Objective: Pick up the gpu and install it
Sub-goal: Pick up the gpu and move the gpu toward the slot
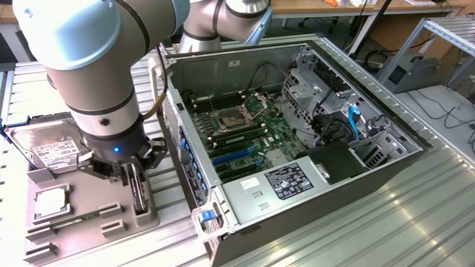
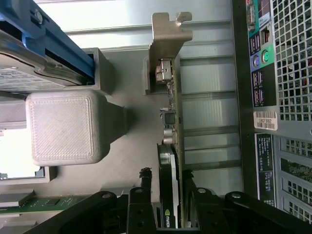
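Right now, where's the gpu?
Exterior view's left: the gpu stands on edge in the grey parts tray, under the claw, beside the open PC case.

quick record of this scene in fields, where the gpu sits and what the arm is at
gpu: thin black card with silver metal bracket, standing on edge in the grey moulded tray
arm: black gripper down over the card
case: open dark computer case, on the exterior view's right of the tray
install: not yet done
also in tray: silver hard drive with white label; narrow green memory stick
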Controlling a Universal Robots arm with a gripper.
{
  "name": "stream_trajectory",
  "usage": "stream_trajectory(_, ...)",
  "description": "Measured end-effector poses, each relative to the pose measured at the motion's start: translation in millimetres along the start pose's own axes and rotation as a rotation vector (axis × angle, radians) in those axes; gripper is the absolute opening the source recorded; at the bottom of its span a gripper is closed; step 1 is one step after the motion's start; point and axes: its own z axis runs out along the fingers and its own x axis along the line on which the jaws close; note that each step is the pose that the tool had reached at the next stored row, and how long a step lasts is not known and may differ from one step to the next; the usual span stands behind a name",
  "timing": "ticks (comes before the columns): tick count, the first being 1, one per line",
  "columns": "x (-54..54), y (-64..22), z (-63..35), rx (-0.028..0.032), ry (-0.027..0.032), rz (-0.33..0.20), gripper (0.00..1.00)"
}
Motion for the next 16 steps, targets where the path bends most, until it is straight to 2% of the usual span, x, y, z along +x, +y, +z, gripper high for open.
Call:
stream_trajectory(14,-1.3,0.1,0.0,0.0,0.0,0.0,0.37)
stream_trajectory(15,-1.3,0.1,0.0,0.0001,0.0,0.0,0.35)
stream_trajectory(16,-1.3,0.1,0.0,0.0001,0.0001,0.0,0.29)
